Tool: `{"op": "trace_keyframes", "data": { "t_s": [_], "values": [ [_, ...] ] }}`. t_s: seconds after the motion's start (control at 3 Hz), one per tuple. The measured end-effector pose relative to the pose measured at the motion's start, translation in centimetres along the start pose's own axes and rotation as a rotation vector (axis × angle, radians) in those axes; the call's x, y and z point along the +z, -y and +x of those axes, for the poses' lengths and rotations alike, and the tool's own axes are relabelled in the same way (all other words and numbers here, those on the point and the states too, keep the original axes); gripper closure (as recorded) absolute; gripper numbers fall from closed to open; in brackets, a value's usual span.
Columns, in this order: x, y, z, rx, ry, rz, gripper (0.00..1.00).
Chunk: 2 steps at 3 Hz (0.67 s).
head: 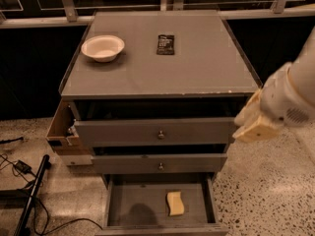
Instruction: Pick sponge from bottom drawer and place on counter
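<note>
The pale yellow sponge [175,203] lies flat on the floor of the open bottom drawer [129,204], right of its middle. The grey counter [197,68] tops the cabinet above it. My gripper [252,123], tan under a white wrist, hangs at the right beside the cabinet's front right corner, level with the top drawer. It is well above and to the right of the sponge and holds nothing that I can see.
A white bowl [103,47] and a black packet [166,44] sit on the counter's far part. Two knobbed drawers [160,134] stand slightly open above the bottom one. A black pole and cables [30,195] lie on the floor at left.
</note>
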State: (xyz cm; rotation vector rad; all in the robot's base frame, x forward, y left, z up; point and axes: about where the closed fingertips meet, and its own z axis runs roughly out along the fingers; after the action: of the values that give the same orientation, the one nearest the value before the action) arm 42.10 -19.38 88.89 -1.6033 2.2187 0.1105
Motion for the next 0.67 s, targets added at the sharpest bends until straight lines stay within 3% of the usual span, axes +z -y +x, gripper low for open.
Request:
{"op": "trace_keyframes", "data": {
  "t_s": [0.33, 0.67],
  "values": [
    [7.2, -3.7, 1.2, 0.076, 0.127, -0.079, 0.84],
    [10.1, -5.1, 2.3, 0.116, 0.14, -0.081, 1.0]
  ]
}}
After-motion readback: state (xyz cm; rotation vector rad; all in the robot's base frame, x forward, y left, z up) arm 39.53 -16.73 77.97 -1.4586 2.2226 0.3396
